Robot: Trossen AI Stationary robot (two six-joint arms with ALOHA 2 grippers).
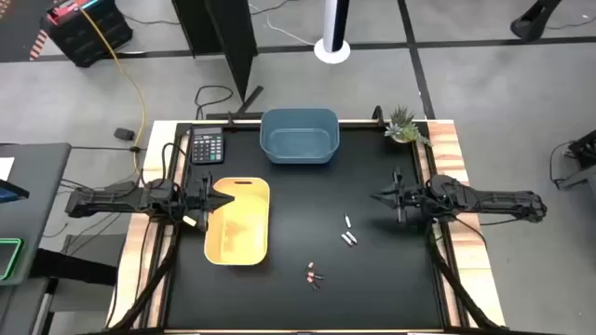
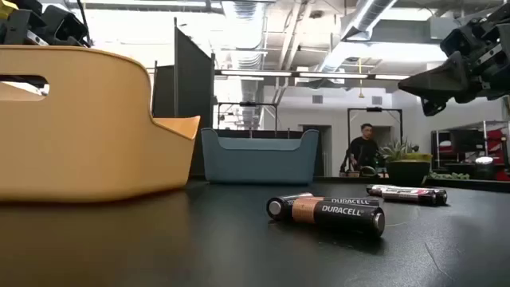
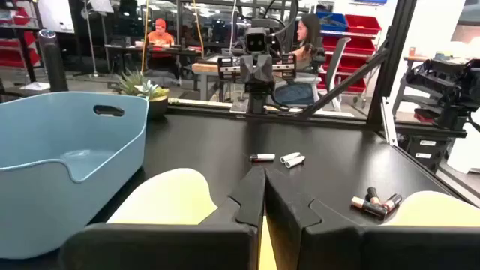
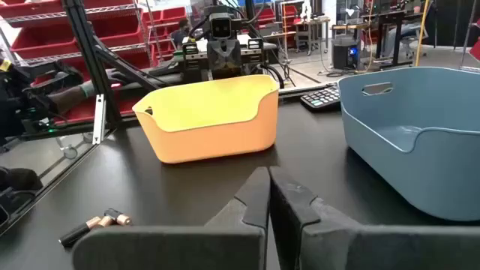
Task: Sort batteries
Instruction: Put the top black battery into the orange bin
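Three dark, copper-banded batteries (image 1: pixel 313 274) lie in a cluster near the table's near edge and show close up in the low view (image 2: pixel 327 214). Three whitish-silver batteries (image 1: pixel 348 231) lie right of centre, also visible past my left fingers (image 3: pixel 279 158). My left gripper (image 1: pixel 223 198) hangs shut over the left rim of the yellow tray (image 1: pixel 237 221), in its own view (image 3: pixel 264 181). My right gripper (image 1: pixel 377 196) hovers shut above the table, right of the whitish batteries, in its own view (image 4: pixel 268 186). Neither gripper touches anything.
A blue tray (image 1: pixel 298 135) stands at the far edge, with a calculator (image 1: pixel 206 146) to its left and a small potted plant (image 1: pixel 403 126) to its right. People sit in the room beyond the table. Bare black table lies between the trays and the batteries.
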